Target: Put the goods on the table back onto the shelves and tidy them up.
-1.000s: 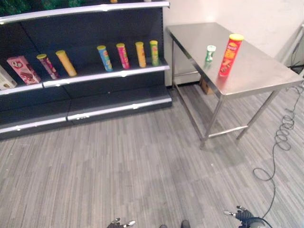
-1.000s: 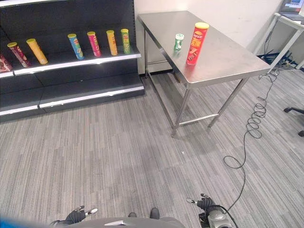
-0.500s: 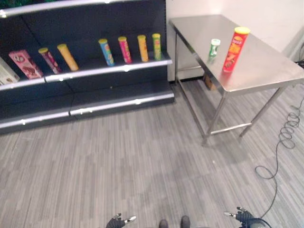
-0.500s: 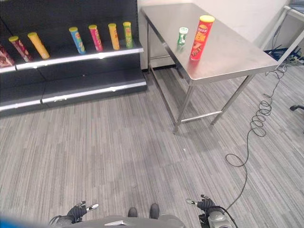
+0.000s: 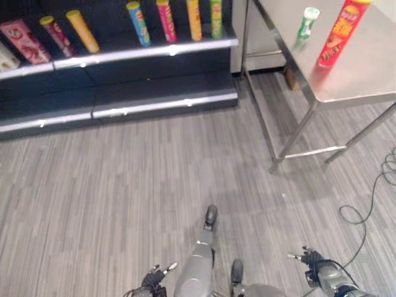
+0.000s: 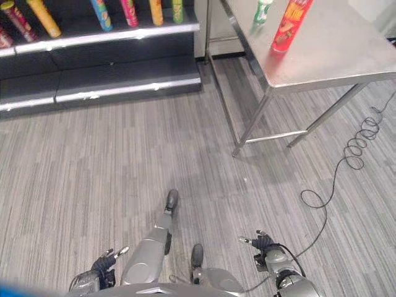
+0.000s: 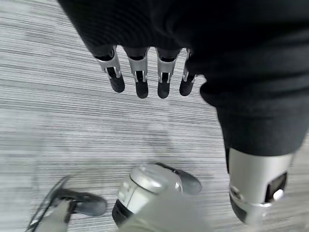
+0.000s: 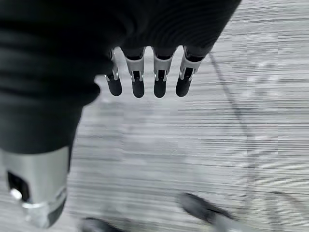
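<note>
Presently, taking stock from largest to smallest. Shelving [image 5: 124, 55]: dark unit along the wall, its upper visible shelf carrying a row of upright and leaning tubes, with a pink box [image 5: 25, 40] at the robot's left end; the shelf below them looks bare. Bench [image 6: 346, 55]: steel, on thin legs, standing just beside the shelving on the robot's right. Goods on the bench, two items: one tall red tube [image 5: 337, 34] and one smaller green-and-white can [image 5: 307, 21], both upright, near each other but apart, toward the bench's front edge. Left hand [image 7: 140, 77]: hanging low at the robot's side over the striped floor, fingers straight and slightly apart, holding nothing. Right hand [image 8: 145, 77]: likewise low at the side over the floor, fingers straight and apart, empty. Step in hand, as I judge it: the approach, with nothing collected yet and both bench items waiting well apart from either hand. Progress: at the very start; the shelf row has room beside the green tube [image 5: 215, 11] at its right end. Next move calls for closing on the bench's front edge, raising an arm to bench height and wrapping the fingers round the red tube's body, which is tall and narrow and would likely tip if knocked near its top.
</note>
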